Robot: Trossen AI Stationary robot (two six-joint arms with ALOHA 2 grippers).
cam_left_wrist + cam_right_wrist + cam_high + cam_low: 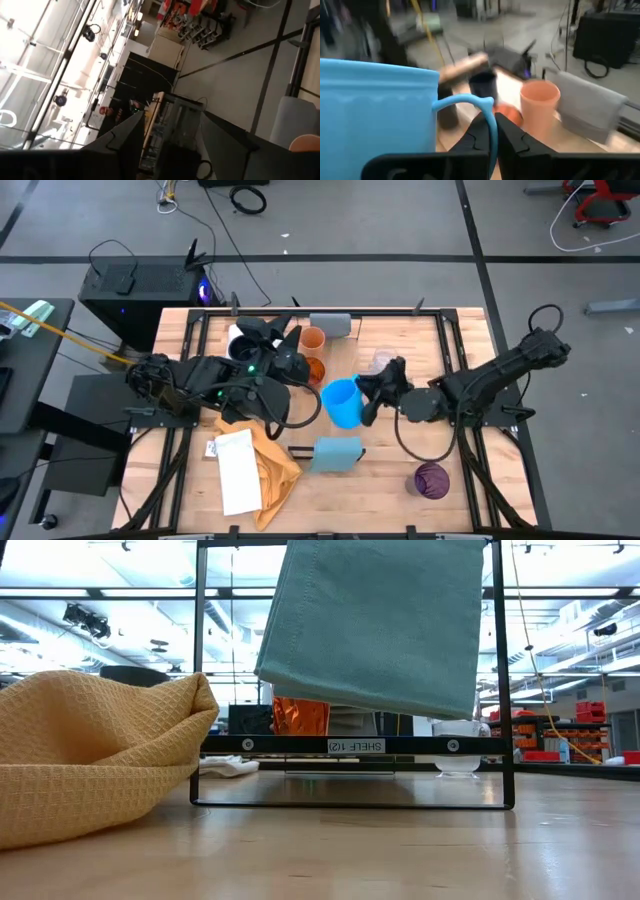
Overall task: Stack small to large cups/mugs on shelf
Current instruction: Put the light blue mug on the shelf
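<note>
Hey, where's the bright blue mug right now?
In the high view, the bright blue mug sits near the table's middle, its handle pinched by the right gripper, with the amber cup just beyond it and the light blue cloth on a rack nearer the front.

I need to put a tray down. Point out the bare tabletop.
Bare wood lies between the purple translucent cup and light blue cloth on a rack. Crowded: the middle, round the bright blue mug, orange cup and both arms.

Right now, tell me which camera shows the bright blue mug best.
The right wrist view: the bright blue mug fills the left part of the frame, the right gripper shut on its handle. The high view shows it small at table centre; the low and left wrist views miss it.
</note>
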